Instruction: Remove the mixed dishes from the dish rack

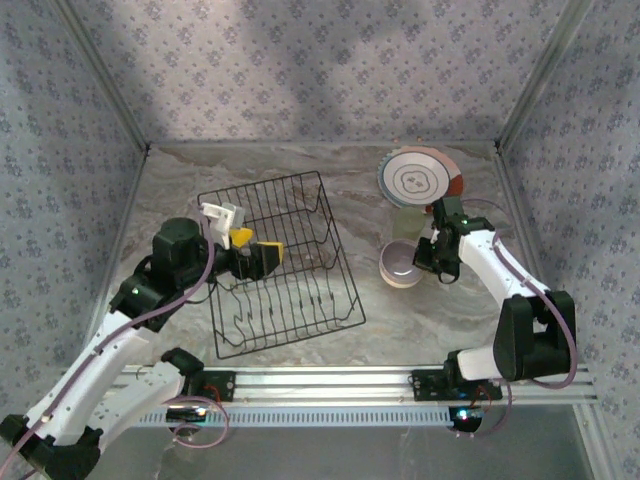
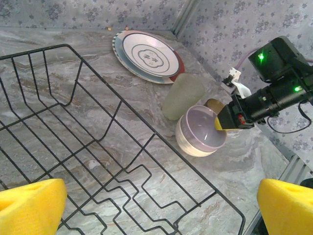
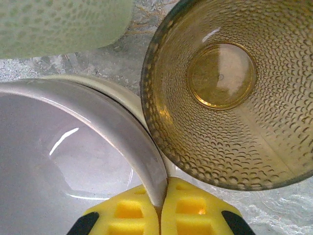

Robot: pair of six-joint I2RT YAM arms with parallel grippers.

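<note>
The right claw (image 3: 161, 208) is clamped on the rim of a small, glossy lavender bowl (image 3: 63, 147), one yellow finger inside the bowl and one outside. From above, the bowl lies just left of this claw, so the pinch is on the bowl's right edge. The right arm is plainly the nearer one. The left claw (image 1: 258, 256) hangs over the black wire dish rack (image 1: 290, 290), well apart from the bowl, its yellow pads spread wide with nothing between them.

The lavender bowl stands upright on the marbled tabletop (image 1: 250, 160), to the right of the rack and nearer than a stack of round patterned plates (image 1: 415, 178) at the far right. It appears to be nested in a cream bowl (image 2: 188, 145), whose rim peeks out beneath it. Being round, it has no long axis. What matters is the thin rim running between the fingers.

A dimpled amber glass cup (image 3: 222, 93) stands mouth up just beside the bowl, close to the outer finger. A pale frosted green cup (image 2: 183, 95) stands upright just beyond the bowl, toward the plates.

The rack holds no dishes that can be seen, so unloading looks almost finished. Opening the fingers and lifting clear of the amber cup seems the likely next step.
</note>
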